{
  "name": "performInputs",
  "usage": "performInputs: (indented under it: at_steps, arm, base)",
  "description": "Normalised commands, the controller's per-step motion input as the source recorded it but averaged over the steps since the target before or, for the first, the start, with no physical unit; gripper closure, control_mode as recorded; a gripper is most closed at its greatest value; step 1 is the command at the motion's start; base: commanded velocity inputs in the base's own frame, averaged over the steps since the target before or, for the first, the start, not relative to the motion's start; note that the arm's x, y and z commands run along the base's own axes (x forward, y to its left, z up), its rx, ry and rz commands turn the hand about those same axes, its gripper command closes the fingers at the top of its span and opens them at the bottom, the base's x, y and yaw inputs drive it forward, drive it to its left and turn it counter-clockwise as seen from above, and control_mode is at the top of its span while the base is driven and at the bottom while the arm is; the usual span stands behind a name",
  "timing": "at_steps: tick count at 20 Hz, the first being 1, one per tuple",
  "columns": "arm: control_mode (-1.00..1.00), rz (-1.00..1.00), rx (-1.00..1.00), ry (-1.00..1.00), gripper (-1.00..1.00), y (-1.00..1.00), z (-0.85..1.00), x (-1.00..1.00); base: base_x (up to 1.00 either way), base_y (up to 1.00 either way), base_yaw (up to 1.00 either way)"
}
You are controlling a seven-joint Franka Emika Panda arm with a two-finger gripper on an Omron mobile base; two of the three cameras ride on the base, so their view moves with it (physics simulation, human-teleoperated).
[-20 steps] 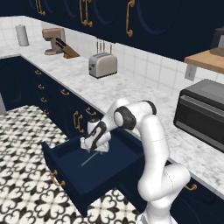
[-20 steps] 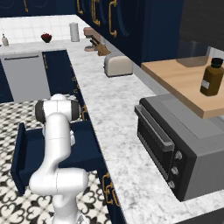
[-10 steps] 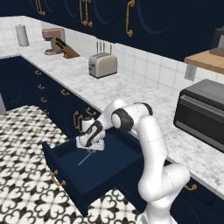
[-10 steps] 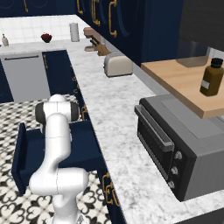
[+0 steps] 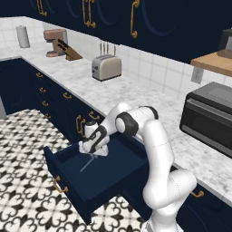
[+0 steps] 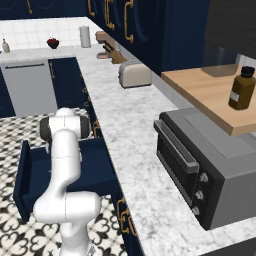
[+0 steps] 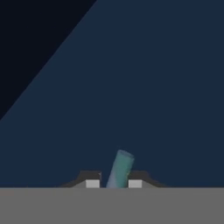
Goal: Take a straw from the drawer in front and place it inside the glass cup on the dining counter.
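We find the two-finger gripper (image 5: 94,153) lowered into the open deep navy-blue drawer (image 5: 72,183), clenched on the thin pale straw (image 7: 119,170), which pokes toward 1 o'clock between the fingertips, presumably held near one end for lifting clear.

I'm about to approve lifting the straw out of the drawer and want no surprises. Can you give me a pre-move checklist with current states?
1. drawer pulled open: ok.
2. gripper down inside the drawer: ok.
3. straw between the finger tips: ok in the hand view.
4. Jaws firmly closed on the straw: cannot tell.
5. Straw end clear of the drawer floor: cannot tell.
6. Path upward clear of the marble worktop edge: ok, the hand sits in front of it.
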Motion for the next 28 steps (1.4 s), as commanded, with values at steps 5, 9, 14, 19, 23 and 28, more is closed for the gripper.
performInputs:
  at_steps: [5,9,14,19,23,28]
  arm:
    - [-1.0,-0.01,0.03,-0.13,1.0,-0.18,0.84,-0.02]
    - [-1.0,0.0,0.16,-0.07,1.0,-0.49,1.0,-0.04]
    - [-1.0,0.0,0.25,-0.02,1.0,-0.37,1.0,-0.01]
    - [-1.0,0.02,0.15,-0.01,1.0,-0.06,1.0,0.0]
    - [-1.0,0.02,0.0,-0.12,1.0,0.0,1.0,-0.13]
    - [-1.0,0.0,-0.05,-0.23,1.0,0.0,1.0,-0.3]
  base:
    - [0.0,0.0,0.0]
    - [0.0,0.0,0.0]
    - [0.0,0.0,0.0]
    - [0.0,0.0,0.0]
    - [0.0,0.0,0.0]
    - [0.0,0.0,0.0]
